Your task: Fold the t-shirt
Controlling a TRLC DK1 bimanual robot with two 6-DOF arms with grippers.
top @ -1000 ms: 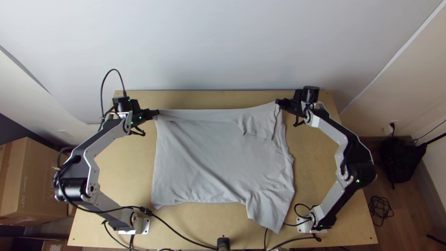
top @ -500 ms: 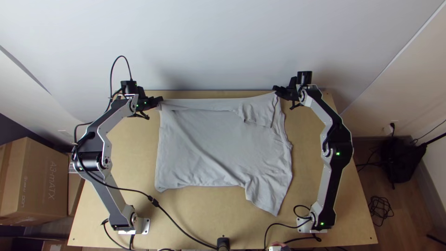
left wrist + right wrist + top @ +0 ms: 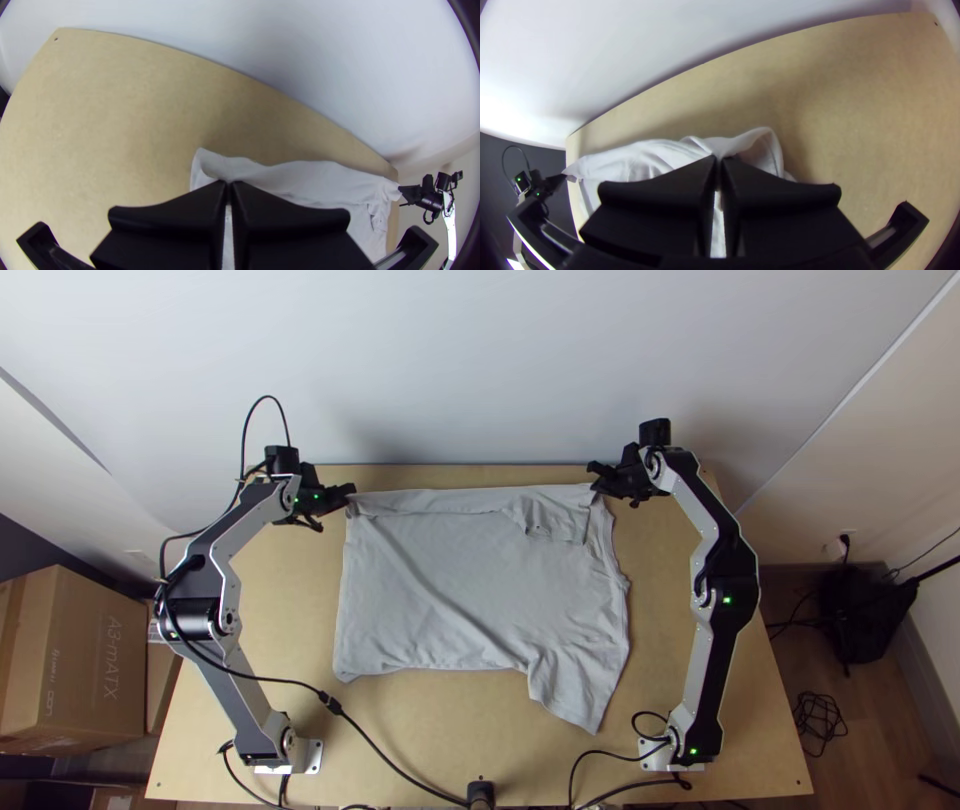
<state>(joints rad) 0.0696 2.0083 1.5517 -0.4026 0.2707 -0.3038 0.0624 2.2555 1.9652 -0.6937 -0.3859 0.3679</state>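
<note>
Two far corners of the grey shirt (image 3: 455, 590) pinched, one per arm. Left gripper (image 3: 350, 492), at the shirt's far left corner: its fingers (image 3: 175, 217) come together at the tips with cloth caught between. Right gripper (image 3: 595, 476), same deal at the far right corner: fingers (image 3: 780, 195) closed up on cloth, a loop of it bulging just beyond the tips. Shirt is on the middle of the table (image 3: 430, 740), mostly spread, its far edge near the table's far edge and the wall (image 3: 480, 360) behind. A strip along the shirt's far edge is turned over, running between the two held corners; at far right a squarish flap lies over the body. One long crease runs slantwise from the far left toward the near right, smaller wrinkles at near right. Near edge is uneven: left and middle fairly straight, right part sticks out nearer. Both arms stand outside the shirt, left and right. Cable (image 3: 383, 759) on the table at near left, loose, apart from the shirt.
</note>
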